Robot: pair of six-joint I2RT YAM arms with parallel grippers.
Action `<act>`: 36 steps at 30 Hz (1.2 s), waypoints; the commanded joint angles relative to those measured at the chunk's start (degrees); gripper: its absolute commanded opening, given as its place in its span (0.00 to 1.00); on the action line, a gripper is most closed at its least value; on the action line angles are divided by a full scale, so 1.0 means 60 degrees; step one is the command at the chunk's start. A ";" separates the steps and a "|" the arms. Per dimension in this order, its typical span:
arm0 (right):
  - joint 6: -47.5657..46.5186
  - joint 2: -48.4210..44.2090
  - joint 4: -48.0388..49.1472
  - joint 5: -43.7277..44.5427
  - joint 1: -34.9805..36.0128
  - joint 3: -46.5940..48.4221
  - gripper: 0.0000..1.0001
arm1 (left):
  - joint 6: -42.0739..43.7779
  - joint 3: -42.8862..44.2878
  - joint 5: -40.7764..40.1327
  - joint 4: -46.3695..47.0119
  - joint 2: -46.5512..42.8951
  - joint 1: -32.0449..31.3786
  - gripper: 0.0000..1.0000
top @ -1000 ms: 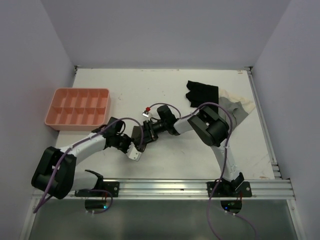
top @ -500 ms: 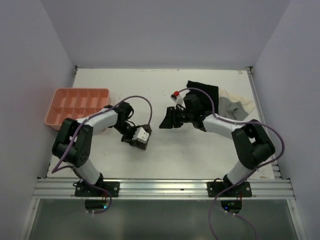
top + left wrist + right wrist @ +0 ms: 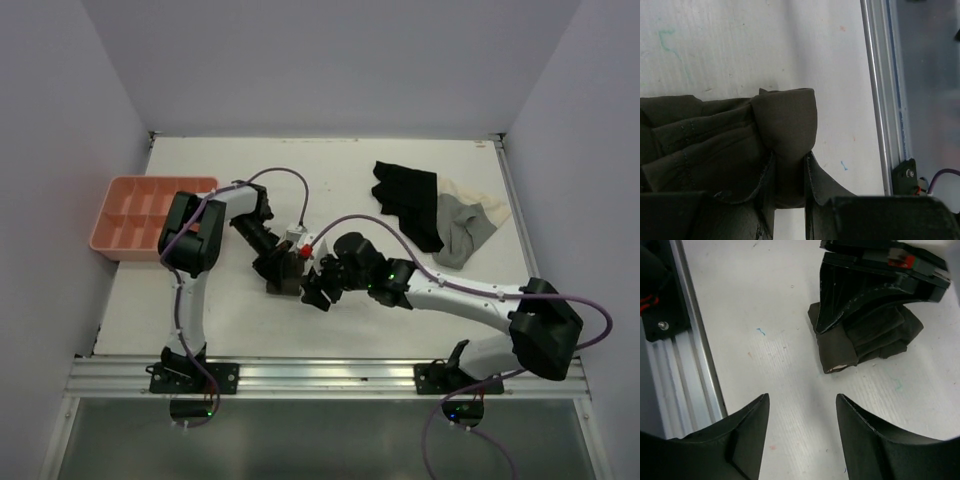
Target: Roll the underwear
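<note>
Top view first: the underwear (image 3: pixel 286 284) is a small dark bundle on the bench (image 3: pixel 230 330), about mid-bench and a bit left of centre. It's well apart from the black garment (image 3: pixel 405 190) and the grey-and-cream garment (image 3: pixel 465 222) over on the right. The pink tray (image 3: pixel 112 243) sits at the left edge. The left end effector (image 3: pixel 272 265) is right on top of the bundle, and the right end effector (image 3: pixel 316 290) is just beside it on the near-right side.

Left wrist view: dark fabric fills the lower half, with a rounded fold sticking up between the fingers (image 3: pixel 885 220). Looks to me like the left end effector is pinched onto that fold, so it's holding the underwear (image 3: pixel 785 120). The stitched seams are bunched up on the left side.

Right wrist view: its own fingers (image 3: pixel 747 440) are spread wide with nothing between them, hovering over bare bench next to the rail (image 3: pixel 695 355). Ahead, the left end effector (image 3: pixel 850 300) presses down on the underwear (image 3: pixel 837 352), which sits as a stack of loose layers with a flap poking out toward the camera and a tiny pale sliver at its edge.

Handling-wise, I'd guess it's super light and floppy with zero stiffness. It'll probably spring open the second it's let go and drag along the bench rather than roll. Best bet is to grab the thick stacked edge or the band trim, not a single thin layer.
</note>
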 commanded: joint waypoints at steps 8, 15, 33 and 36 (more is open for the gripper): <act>-0.3216 0.2885 0.1474 0.2100 0.1477 0.1086 0.65 | 0.0193 -0.0027 -0.1019 0.0795 0.1054 -0.0105 0.11; -0.3655 0.3883 0.1694 0.2788 0.1829 0.1528 0.64 | 0.0325 -0.0041 -0.1034 0.0795 0.1098 -0.0105 0.13; -0.4197 0.2915 0.1929 0.2876 0.1990 0.1131 0.62 | 0.0428 -0.0085 -0.1078 0.0795 0.1171 -0.0105 0.13; -0.4241 0.3616 0.2061 0.2511 0.2005 0.1424 0.62 | 0.0413 -0.0085 -0.1078 0.0795 0.1142 -0.0105 0.13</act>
